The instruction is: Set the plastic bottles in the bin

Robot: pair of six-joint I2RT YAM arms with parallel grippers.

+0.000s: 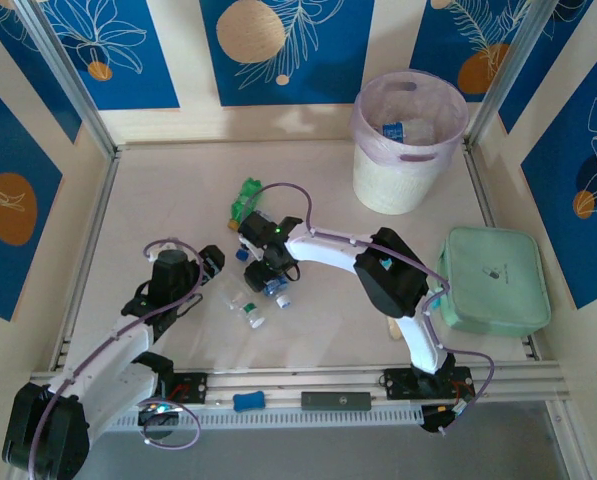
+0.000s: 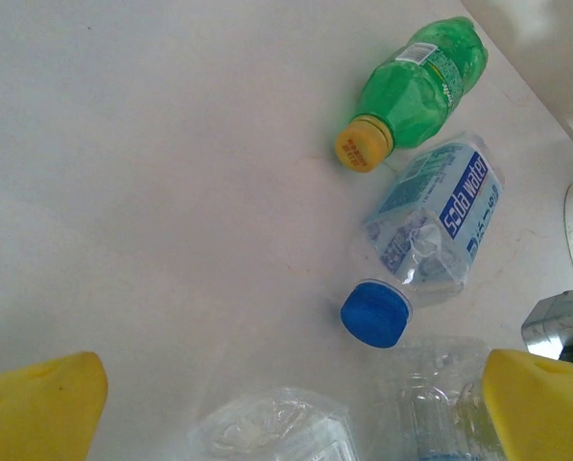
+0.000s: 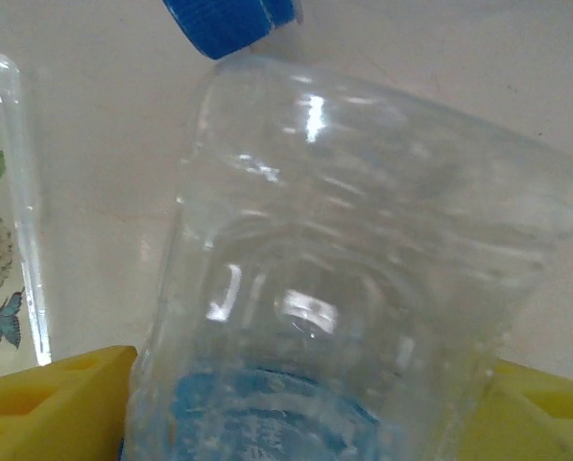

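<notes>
The clear bottle (image 3: 363,269) lies on its side on the table (image 1: 158,200), near the middle, with a blue label at my end. My right gripper (image 3: 310,379) is around it. One yellow finger (image 3: 56,403) is at 8 o'clock in my wrist camera and the other at 4 o'clock, and both look pressed to its sides. I cannot tell if I really hold it tight.

A blue cap (image 3: 230,21) from another bottle sits at 12 o'clock, very near. A see-through bottle with a bird picture (image 3: 3,221) lies at 9 o'clock, just beside my finger.

From above, a green bottle (image 1: 246,195) lies at 12 o'clock from my right gripper (image 1: 268,275). My left gripper (image 1: 213,262) waits at 9 o'clock, close by. In its own camera the left gripper (image 2: 294,370) is wide open and holds nothing. The bin (image 1: 458,130) stands far off at 1 o'clock, with one bottle (image 1: 393,128) already inside. A green case (image 1: 493,280) lies at 3 o'clock, by my elbow.

What could go wrong, I think:
- The bottle is thin and slippery. If I squeeze too little it may slide out. If I squeeze too hard it may squash and pop away.
- The bottles beside it are so close that my fingers may bump or drag them when I lift.
- My two grippers are near each other and could knock together.
- At the bin, a low swing could hit the rim or catch the bag, and the bottle would land outside.
</notes>
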